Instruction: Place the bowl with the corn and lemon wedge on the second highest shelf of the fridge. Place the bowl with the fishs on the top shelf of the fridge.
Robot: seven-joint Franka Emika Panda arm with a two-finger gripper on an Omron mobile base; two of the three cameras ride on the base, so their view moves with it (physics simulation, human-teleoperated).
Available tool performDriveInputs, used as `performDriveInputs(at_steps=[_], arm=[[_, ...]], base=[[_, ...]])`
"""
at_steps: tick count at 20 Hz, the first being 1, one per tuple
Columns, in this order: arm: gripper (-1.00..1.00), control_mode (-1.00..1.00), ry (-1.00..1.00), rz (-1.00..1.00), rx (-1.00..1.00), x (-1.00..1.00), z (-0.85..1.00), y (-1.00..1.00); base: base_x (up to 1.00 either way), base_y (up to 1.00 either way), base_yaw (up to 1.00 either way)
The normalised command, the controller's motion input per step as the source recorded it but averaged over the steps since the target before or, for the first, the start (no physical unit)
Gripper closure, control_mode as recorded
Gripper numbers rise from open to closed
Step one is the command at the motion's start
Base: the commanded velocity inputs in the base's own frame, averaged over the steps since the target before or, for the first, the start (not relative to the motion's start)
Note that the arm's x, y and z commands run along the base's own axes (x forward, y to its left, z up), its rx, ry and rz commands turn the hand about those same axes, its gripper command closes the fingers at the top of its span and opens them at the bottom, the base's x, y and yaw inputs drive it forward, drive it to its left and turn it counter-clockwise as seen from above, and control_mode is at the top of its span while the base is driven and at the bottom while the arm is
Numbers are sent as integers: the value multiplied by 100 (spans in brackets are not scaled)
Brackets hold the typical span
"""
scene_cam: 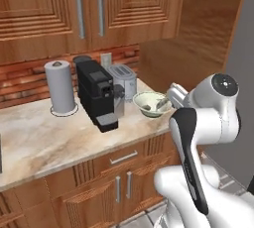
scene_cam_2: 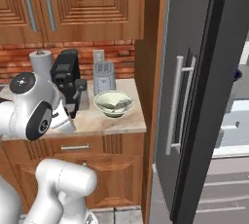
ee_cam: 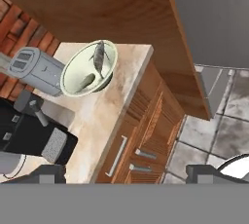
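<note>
Sitting near the tabletop (scene_cam_2: 104, 121) corner: the bowl with the fishs (scene_cam_2: 114, 103), toaster (scene_cam_2: 103, 77) just behind, coffee machine (scene_cam_2: 65, 79) beside. Hovering above and apart, released wide: the claw (ee_cam: 127, 173). Standing ajar alongside: the fridge (scene_cam_2: 194, 96) door.

**Your arm, as it is looking from the three cameras**

You are looking at a glossy white arm (scene_cam: 218, 118) built of rounded, tube-like links that are swelling into fat cylindrical joints. In the left base view a long black strip is running down the inner face of the link, and a round grey cap with a small white mark at its centre is closing off the joint above it. In the right base view the arm (scene_cam_2: 34, 111) is showing a dark grey disc on one joint face and a dark grey cap on top. In the hand view the gripper (ee_cam: 126, 174) is showing two small dark grey, blocky finger tips (ee_cam: 48, 173).
</note>
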Motion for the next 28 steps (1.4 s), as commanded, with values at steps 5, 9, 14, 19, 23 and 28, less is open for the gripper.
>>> performDriveInputs(at_steps=[5, 9, 14, 19, 23, 28], arm=[[-100, 100, 0, 0, 0, 0, 0, 0], [-100, 100, 0, 0, 0, 0, 0, 0], [-100, 100, 0, 0, 0, 0, 0, 0], [-100, -100, 2, -1, 1, 0, -4, -9], [-100, -100, 11, -12, 10, 4, -43, -84], [-100, -100, 14, -10, 7, 35, -41, -70]], base=[[55, 0, -7], [49, 0, -1], [53, 0, -2], [23, -8, -2], [0, 0, 0], [0, 0, 0]])
